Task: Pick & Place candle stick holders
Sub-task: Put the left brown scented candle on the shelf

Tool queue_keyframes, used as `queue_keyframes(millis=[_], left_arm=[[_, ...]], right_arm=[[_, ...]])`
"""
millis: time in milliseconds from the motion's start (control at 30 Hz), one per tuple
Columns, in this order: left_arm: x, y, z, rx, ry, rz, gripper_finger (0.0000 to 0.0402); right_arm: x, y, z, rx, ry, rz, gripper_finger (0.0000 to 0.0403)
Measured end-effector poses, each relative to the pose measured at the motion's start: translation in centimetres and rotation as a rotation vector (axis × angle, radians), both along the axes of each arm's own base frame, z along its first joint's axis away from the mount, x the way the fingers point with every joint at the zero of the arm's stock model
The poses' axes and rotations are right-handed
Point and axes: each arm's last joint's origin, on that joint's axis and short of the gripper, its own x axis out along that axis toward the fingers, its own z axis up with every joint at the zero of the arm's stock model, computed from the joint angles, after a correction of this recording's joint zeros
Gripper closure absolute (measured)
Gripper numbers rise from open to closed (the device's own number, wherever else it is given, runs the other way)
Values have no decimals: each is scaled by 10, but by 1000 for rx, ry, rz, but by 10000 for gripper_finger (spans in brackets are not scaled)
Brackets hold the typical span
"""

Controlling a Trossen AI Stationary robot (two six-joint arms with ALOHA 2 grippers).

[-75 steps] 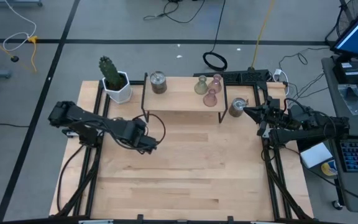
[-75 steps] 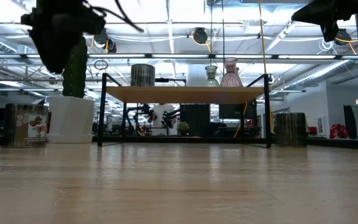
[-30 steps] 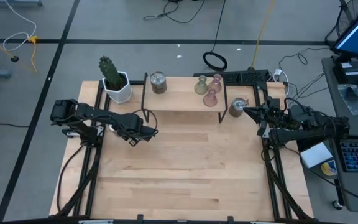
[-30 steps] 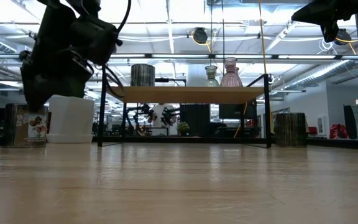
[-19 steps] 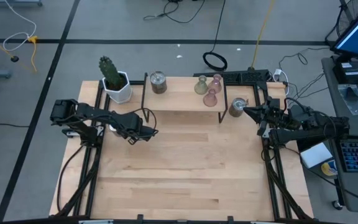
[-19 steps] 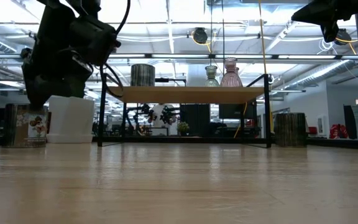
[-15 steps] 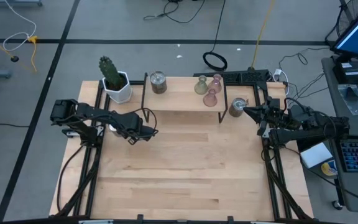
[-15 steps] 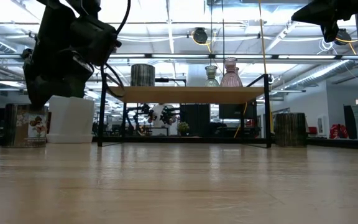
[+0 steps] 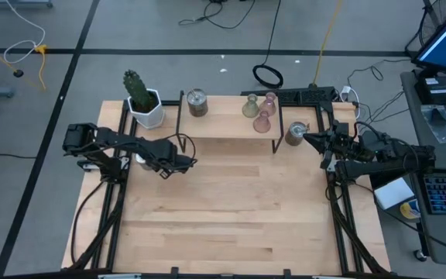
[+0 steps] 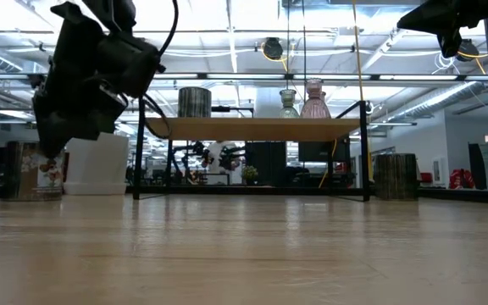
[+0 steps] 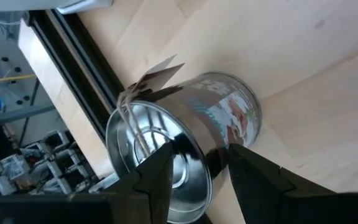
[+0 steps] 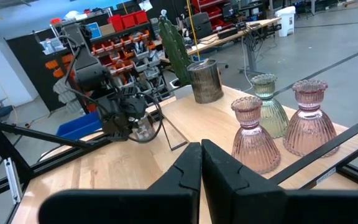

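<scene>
A silver mottled cup stands on the table at the far left, beside the white cactus pot; it also shows in the low view. My left gripper is open and slants down onto the cup from above. A second silver cup, an olive vase holder and two pink ones stand on the raised shelf. A third silver cup stands on the table right of the shelf. My right gripper is shut and empty, high beside that third cup. My left gripper comes at the cup's rim slanting down from above. One finger stands over the cup's open mouth and the other outside its wall. I cannot tell whether either finger touches the wall. The cup stands on the table.
The black-legged shelf spans the table's far middle. A black frame rail runs close along the left side of the left cup. The cactus pot stands at the far left corner. Bare wood fills the middle and near part of the table.
My left gripper has stayed over the left silver cup and has tipped a little. Before that it went from the table's middle toward the left edge and down to the cup.
</scene>
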Motion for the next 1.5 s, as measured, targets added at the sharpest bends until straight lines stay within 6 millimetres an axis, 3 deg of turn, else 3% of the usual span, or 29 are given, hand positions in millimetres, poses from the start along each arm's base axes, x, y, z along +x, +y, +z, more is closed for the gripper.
queue_keyframes(millis=[267,567,1200,1500], left_arm=[[-6,0,-9,-15,16,15,251],[-4,0,-10,-19,-10,9,314],[-3,-11,-10,-11,-19,-53,393],[14,-24,-1,-57,-112,-103,399]], right_arm=[[0,0,0,0,0,-1,399],[0,0,0,0,0,-1,399],[0,0,0,21,-8,-3,399],[0,0,0,25,-10,-3,399]])
